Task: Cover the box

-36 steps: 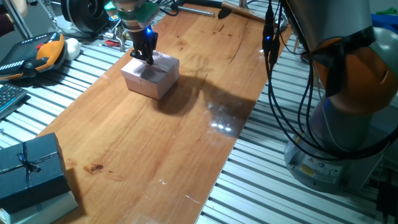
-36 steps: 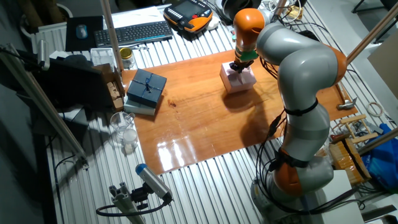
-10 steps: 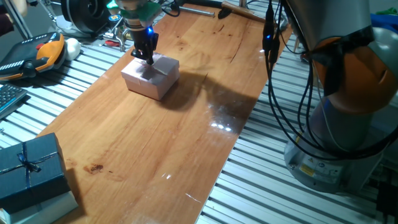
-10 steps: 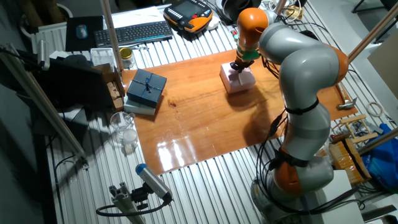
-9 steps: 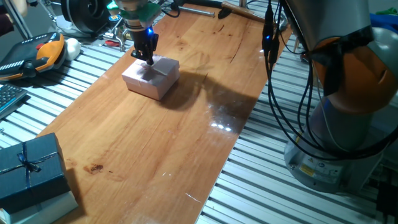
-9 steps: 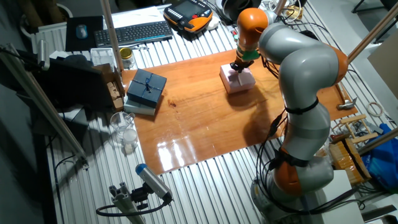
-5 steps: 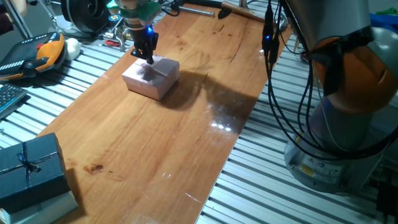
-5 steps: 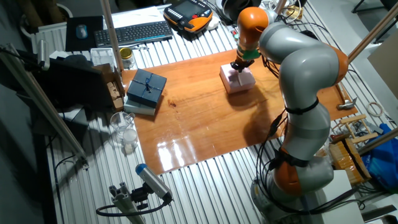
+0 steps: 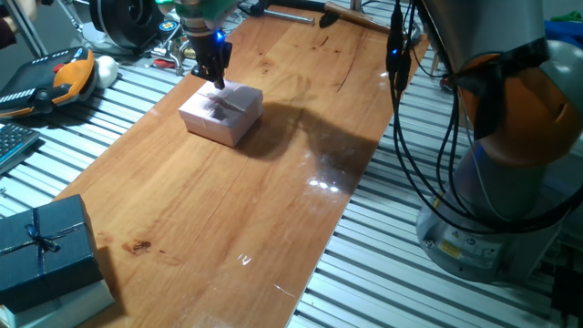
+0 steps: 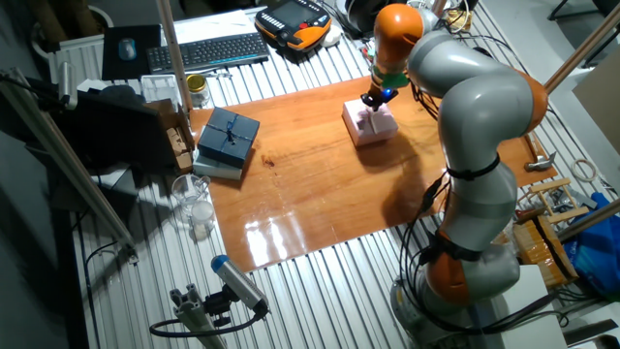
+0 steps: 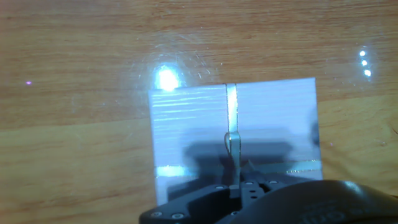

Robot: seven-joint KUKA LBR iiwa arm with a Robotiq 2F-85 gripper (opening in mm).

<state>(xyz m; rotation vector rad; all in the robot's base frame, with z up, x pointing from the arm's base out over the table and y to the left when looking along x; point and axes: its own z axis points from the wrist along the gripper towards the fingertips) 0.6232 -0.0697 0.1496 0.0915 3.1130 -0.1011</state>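
The pale pink box (image 9: 211,128) stands on the wooden table at the far left, with the flat pink lid (image 9: 230,98) lying squarely on top of it. The box's inside is hidden. It also shows in the other fixed view (image 10: 368,129). In the hand view the lid (image 11: 267,118) fills the middle, with its string cross (image 11: 231,109) and a small loop standing up. My gripper (image 9: 216,79) hangs just above the lid, clear of it and holding nothing. Its jaws are fully shut. It also shows in the other fixed view (image 10: 374,101) and at the bottom of the hand view (image 11: 239,186).
A dark blue ribboned box (image 9: 41,244) sits at the table's near left corner. An orange and black pendant (image 9: 59,77), a keyboard (image 10: 208,48) and tools lie off the board. Black cables (image 9: 401,100) hang by the robot base on the right.
My gripper has risen a little off the lid. The lid and the box have stayed in place.
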